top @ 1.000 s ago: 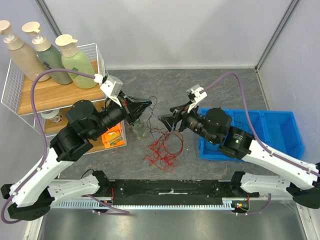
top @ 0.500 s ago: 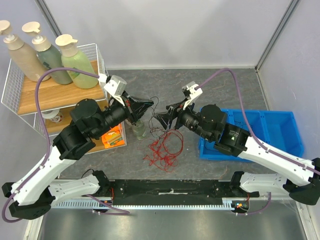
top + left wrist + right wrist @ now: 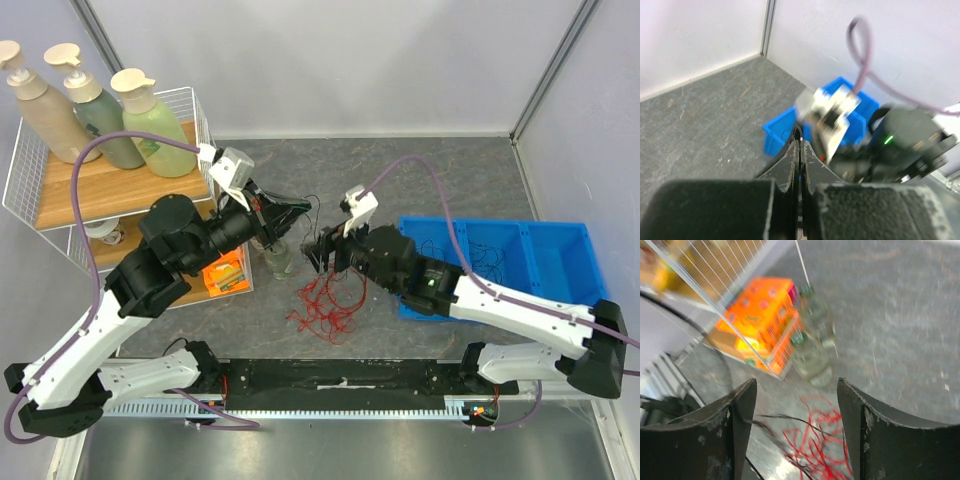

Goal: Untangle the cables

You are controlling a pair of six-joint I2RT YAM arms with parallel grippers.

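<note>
Fingers point(image 3: 790, 162) of left gripper point(image 3: 800, 144) pressed together on thin black wire point(image 3: 311, 212), anchoring it; right gripper point(image 3: 796, 385) spread above tangled red cables point(image 3: 328, 298)

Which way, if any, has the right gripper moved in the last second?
Yes. The right gripper has shifted left, away from the blue bin and toward the small bottle.

White-walled lab enclosure point(image 3: 350, 60), bench-mounted arms
</note>
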